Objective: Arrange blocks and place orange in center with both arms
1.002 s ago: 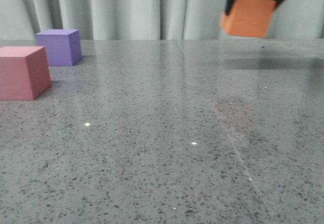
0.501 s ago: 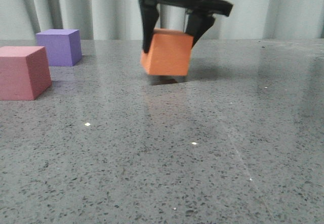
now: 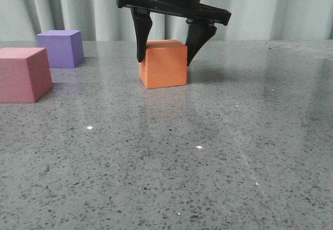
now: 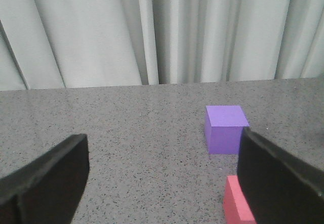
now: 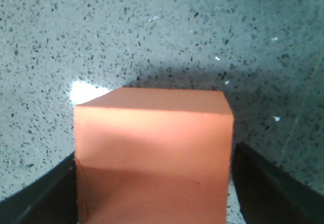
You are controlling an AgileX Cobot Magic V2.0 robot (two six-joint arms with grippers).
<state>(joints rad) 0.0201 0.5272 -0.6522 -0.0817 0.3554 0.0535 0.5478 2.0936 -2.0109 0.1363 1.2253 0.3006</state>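
The orange cube (image 3: pixel 164 66) sits flat on the grey speckled table near the middle, toward the back. My right gripper (image 3: pixel 164 62) stands over it with a finger on each side, jaws spread slightly wider than the cube. In the right wrist view the orange cube (image 5: pixel 152 153) fills the space between the fingers of the gripper (image 5: pixel 154 203), with a thin gap on one side. The purple cube (image 3: pixel 61 48) and the pink-red cube (image 3: pixel 23 74) stand at the far left. My left gripper (image 4: pixel 162 183) is open and empty, short of the purple cube (image 4: pixel 226 130) and pink-red cube (image 4: pixel 237 203).
The grey speckled table (image 3: pixel 208 152) stretches across the front and right. A pale curtain (image 3: pixel 78 6) hangs along its back edge.
My right gripper carried the orange cube from the upper right down to the table's middle. The cube went from tilted in the air to flat on the table, and the fingers spread apart.
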